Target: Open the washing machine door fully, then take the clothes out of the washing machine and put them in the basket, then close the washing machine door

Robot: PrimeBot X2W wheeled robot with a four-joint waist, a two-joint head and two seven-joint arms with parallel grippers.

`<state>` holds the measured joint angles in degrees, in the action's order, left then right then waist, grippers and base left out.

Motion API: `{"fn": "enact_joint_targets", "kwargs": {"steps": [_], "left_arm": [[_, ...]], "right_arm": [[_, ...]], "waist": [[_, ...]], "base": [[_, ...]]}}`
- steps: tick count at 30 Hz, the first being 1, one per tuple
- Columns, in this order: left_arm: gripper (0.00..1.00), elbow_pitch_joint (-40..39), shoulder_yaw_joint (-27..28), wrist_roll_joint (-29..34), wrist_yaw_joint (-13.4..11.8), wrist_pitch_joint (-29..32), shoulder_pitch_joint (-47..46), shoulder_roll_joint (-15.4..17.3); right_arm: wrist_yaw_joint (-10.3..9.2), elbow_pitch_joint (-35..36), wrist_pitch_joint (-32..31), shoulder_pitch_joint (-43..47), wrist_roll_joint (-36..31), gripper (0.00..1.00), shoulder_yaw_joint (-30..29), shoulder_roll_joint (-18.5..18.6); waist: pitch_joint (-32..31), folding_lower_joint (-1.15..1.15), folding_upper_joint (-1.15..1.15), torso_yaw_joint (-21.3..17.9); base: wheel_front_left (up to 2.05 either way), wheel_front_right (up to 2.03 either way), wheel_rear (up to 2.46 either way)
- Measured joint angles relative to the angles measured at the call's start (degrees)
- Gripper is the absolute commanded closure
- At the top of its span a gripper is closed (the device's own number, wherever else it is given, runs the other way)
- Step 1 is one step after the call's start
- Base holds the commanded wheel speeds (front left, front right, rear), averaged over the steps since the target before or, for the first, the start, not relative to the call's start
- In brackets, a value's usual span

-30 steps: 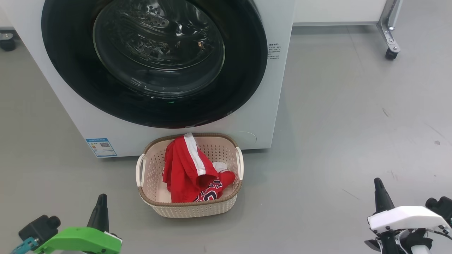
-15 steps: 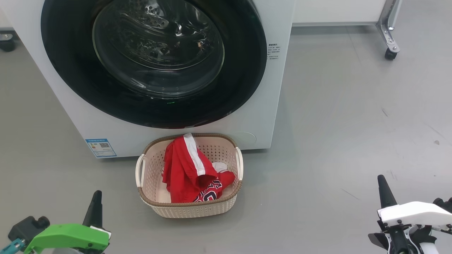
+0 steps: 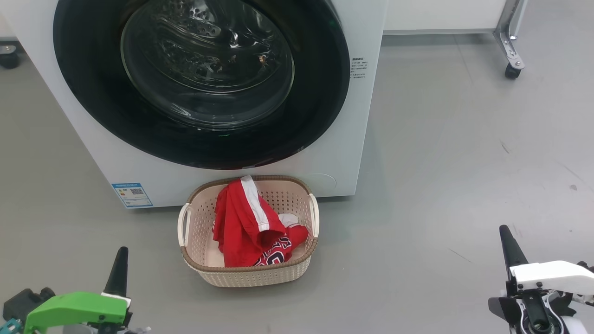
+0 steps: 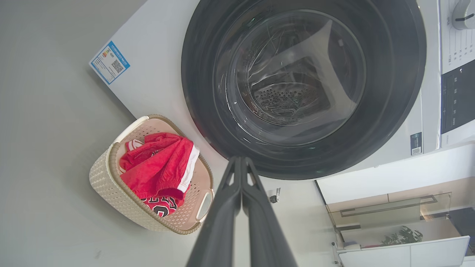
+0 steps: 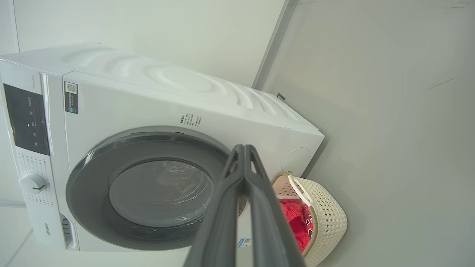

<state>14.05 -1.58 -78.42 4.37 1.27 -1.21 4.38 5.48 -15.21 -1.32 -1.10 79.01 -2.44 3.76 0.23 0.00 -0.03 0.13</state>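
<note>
The white washing machine stands with its black-rimmed glass door flat against the front, shut. The red clothes lie in the cream basket on the floor in front of it. My left gripper is low at the left, shut and holding nothing. Low at the right, my right gripper is also shut with nothing in it. Both are well back from the basket.
Grey floor surrounds the machine. A metal frame leg on a caster stands at the far right. A black caster sits at the far left. A white cabinet and a glass shelf show beyond the machine.
Both grippers have moved only a little. The door, basket and clothes have not moved.
</note>
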Motion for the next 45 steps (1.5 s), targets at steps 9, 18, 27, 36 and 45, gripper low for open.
{"fn": "enact_joint_targets", "kwargs": {"steps": [9, 18, 27, 36, 45], "left_arm": [[1.0, 0.5, 1.6, -6.6, 1.1, 1.4, -0.6, -0.3], [1.0, 1.2, 3.3, -13.2, 2.1, 2.7, -1.5, -0.5], [1.0, 1.6, 3.7, -15.7, 2.5, 3.2, -1.8, -0.7], [1.0, 1.8, 3.7, -15.7, 2.5, 3.2, -1.8, -0.7], [1.0, 1.8, 3.8, -15.7, 2.5, 3.2, -1.8, -0.7]], "right_arm": [[0.52, -0.3, -1.5, -1.0, 6.0, 1.0, -1.6, -0.2], [1.03, -0.5, -3.2, -1.9, 11.9, 1.0, -3.3, -0.5], [1.47, -0.6, -3.7, -2.2, 13.8, 1.0, -3.9, -0.6], [1.47, -0.6, -3.7, -2.2, 13.8, 1.0, -3.9, -0.6], [1.47, -0.6, -3.7, -2.2, 13.8, 1.0, -4.0, -0.6]], "waist": [[0.0, 0.0, 0.0, -0.1], [-0.1, 0.0, 0.0, -0.1], [-0.1, 0.0, 0.0, -0.1], [-0.1, 0.0, 0.0, -0.1], [-0.1, 0.0, 0.0, -0.1]], "base": [[0.0, 0.0, 0.0], [0.0, 0.0, 0.0], [0.0, 0.0, 0.0], [0.0, 0.0, 0.0], [0.0, 0.0, 0.0]]}}
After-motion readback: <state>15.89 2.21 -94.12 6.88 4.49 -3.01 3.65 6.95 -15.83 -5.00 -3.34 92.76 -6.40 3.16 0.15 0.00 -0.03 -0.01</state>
